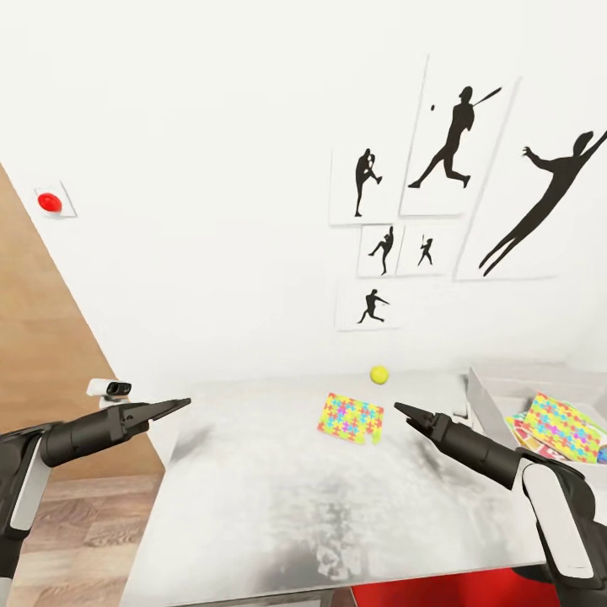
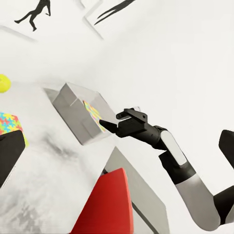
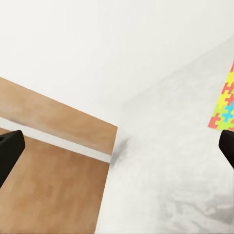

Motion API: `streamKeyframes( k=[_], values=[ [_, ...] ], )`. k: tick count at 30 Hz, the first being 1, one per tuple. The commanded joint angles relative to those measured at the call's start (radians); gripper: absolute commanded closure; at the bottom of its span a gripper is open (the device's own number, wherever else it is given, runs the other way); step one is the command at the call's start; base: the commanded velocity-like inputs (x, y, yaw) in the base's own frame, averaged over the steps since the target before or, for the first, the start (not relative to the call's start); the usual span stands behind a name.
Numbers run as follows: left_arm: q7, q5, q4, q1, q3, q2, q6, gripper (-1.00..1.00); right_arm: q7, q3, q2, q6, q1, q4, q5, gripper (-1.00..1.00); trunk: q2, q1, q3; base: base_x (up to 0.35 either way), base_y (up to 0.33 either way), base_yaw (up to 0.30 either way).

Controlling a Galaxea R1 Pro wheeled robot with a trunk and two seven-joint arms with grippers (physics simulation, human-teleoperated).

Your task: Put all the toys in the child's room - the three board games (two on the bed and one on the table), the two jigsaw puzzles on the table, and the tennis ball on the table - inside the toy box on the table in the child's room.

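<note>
On the pale table (image 1: 278, 506) a jigsaw puzzle (image 1: 350, 419) lies flat, with the tennis ball (image 1: 379, 373) just behind it near the wall. The grey toy box (image 1: 493, 396) stands at the table's right end and holds another jigsaw puzzle (image 1: 561, 426) on top of a colourful board game edge (image 1: 521, 432). My left gripper (image 1: 179, 406) hovers over the table's left edge, open and empty. To the right of the loose puzzle my right gripper (image 1: 403, 411) hangs open and empty, between it and the box. The left wrist view has the toy box (image 2: 73, 114), ball (image 2: 4, 83) and puzzle (image 2: 9, 123).
Silhouette sports posters (image 1: 451, 152) hang on the white wall behind the table. A red button (image 1: 49, 201) sits on the left wall, and a small white device (image 1: 110, 388) at the table's left corner. Something red (image 1: 506, 590) stands under the table's front right. Wood floor (image 1: 76, 523) lies to the left.
</note>
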Motion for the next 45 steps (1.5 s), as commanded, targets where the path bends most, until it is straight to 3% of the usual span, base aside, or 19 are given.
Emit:
streamKeyframes(
  k=[1, 20, 23, 26, 29, 30, 32, 33, 34, 38, 39, 41, 42, 45],
  values=[
    [-0.003, 0.0, 0.0, -0.001, 0.0, 0.0, 0.011, -1.0, 0.007, -0.001, 0.0, 0.005, -0.001, 0.0, 0.005, -1.0, -0.002, 0.001, -0.002, 0.163, 0.097, -0.003],
    [-0.006, 0.0, 0.0, 0.001, 0.002, 0.003, 0.011, -1.0, -0.007, 0.009, 0.003, 0.002, -0.001, -0.001, 0.008, -1.0, -0.002, 0.001, -0.002, 0.032, 0.02, 0.0],
    [-0.006, 0.0, 0.0, 0.003, 0.004, 0.004, 0.011, -1.0, -0.036, 0.01, 0.004, 0.002, -0.006, 0.003, 0.008, -1.0, -0.002, 0.001, -0.002, 0.0, 0.0, 0.0],
    [-0.006, 0.0, 0.0, 0.005, 0.004, 0.004, 0.011, -1.0, -0.114, 0.011, 0.002, 0.007, -0.032, 0.005, 0.006, -1.0, -0.002, 0.001, -0.002, 0.0, 0.0, 0.0],
    [-0.006, 0.0, 0.0, 0.006, 0.004, 0.003, 0.01, -1.0, -0.249, 0.014, 0.004, 0.019, -0.118, 0.012, 0.001, -1.0, -0.002, 0.001, -0.002, 0.0, 0.0, 0.0],
    [-0.005, 0.0, 0.0, 0.006, 0.002, 0.003, 0.01, -1.0, -0.33, 0.027, 0.011, 0.025, -0.176, 0.03, 0.0, -1.0, -0.002, 0.001, -0.002, 0.0, 0.0, 0.0],
    [-0.005, 0.0, 0.0, 0.007, 0.001, 0.002, 0.01, -1.0, -0.417, 0.055, 0.025, 0.029, -0.235, 0.062, -0.001, -1.0, -0.002, 0.001, -0.002, 0.0, 0.0, 0.0],
    [-0.005, 0.0, 0.0, 0.007, 0.001, 0.002, 0.01, -1.0, -0.461, 0.073, 0.035, 0.03, -0.265, 0.083, -0.001, -1.0, -0.002, 0.001, -0.002, 0.0, 0.0, 0.0],
    [-0.005, 0.0, 0.0, 0.007, 0.001, 0.002, 0.01, -1.0, -0.549, 0.112, 0.058, 0.031, -0.33, 0.135, -0.002, -1.0, -0.002, 0.001, -0.002, 0.0, 0.0, 0.0],
    [-0.005, 0.0, 0.0, 0.006, 0.002, 0.003, 0.01, -1.0, -0.723, 0.186, 0.116, 0.029, -0.47, 0.284, 0.0, -1.0, -0.002, 0.001, -0.002, 0.0, 0.0, 0.0],
    [-0.005, 0.0, 0.0, 0.006, 0.003, 0.003, 0.01, -1.0, -0.803, 0.213, 0.146, 0.023, -0.541, 0.381, 0.001, -1.0, -0.002, 0.001, -0.002, 0.0, 0.0, 0.0],
    [-0.006, 0.0, 0.0, 0.007, 0.003, 0.003, 0.01, -1.0, -0.871, 0.231, 0.174, 0.005, -0.608, 0.49, 0.003, -1.0, -0.002, 0.001, -0.002, 0.0, 0.0, 0.0],
    [-0.006, 0.0, 0.0, 0.007, 0.004, 0.004, 0.01, -1.0, -0.923, 0.244, 0.198, -0.03, -0.673, 0.605, 0.005, -1.0, -0.002, 0.001, -0.002, 0.0, 0.0, 0.0],
    [-0.006, 0.0, 0.0, 0.007, 0.005, 0.004, 0.01, -1.0, -0.979, 0.261, 0.226, -0.147, -0.791, 0.843, 0.008, -1.0, -0.002, 0.001, -0.002, 0.0, 0.0, 0.0]
  ],
)
